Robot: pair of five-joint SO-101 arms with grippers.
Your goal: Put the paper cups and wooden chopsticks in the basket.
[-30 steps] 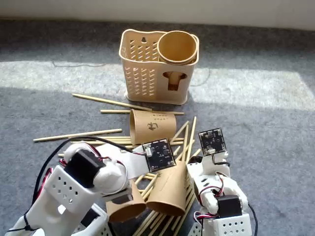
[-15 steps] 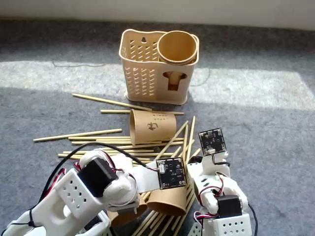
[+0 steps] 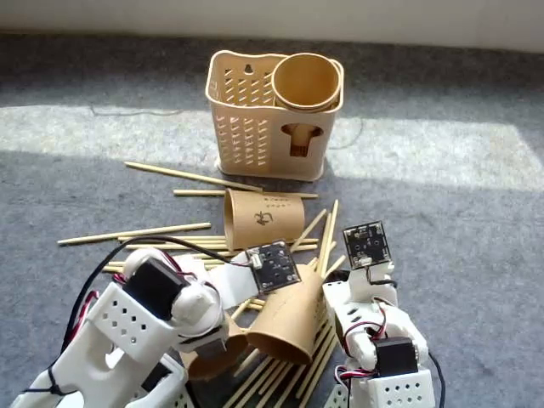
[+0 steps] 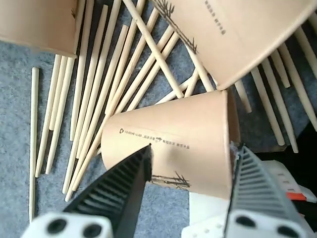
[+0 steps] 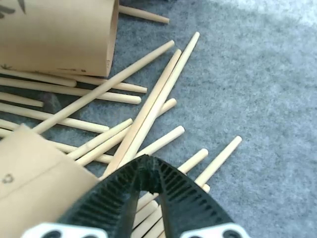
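Where sunlight crosses it, the grey carpet [image 3: 459, 255] shows pale; nearer the arms it lies in shade.

Left arm [image 3: 127, 331]: low, near edge of the high view, leaning in over the pile. Left gripper [image 4: 193, 153] spread wide, one finger above the middle of a fallen cup [image 4: 168, 144], the other at its mouth rim. Not closed on it; fingers sit above the cup's wall.

Right arm [image 3: 382, 357]: just beside the left arm, on the other side of the pile. Right gripper [image 5: 148, 172] pinched together at the tips, holding nothing, hanging over loose sticks.

Basket [image 3: 246, 127]: upright at the far side, well apart from both arms. A stack of upright cups [image 3: 306, 81] stands in its right-hand compartment, mouth up.

Printed cup [image 3: 263, 218]: on its side between the basket and the arms, lying across sticks.

Tilted cup [image 3: 289, 323]: between the two arms, mouth toward the near edge, resting on sticks.

Chopsticks [image 3: 195, 246]: scattered on the carpet from the basket's foot to the arms, many crossing under the cups. One stray chopstick [image 3: 134, 232] lies off to the left side.
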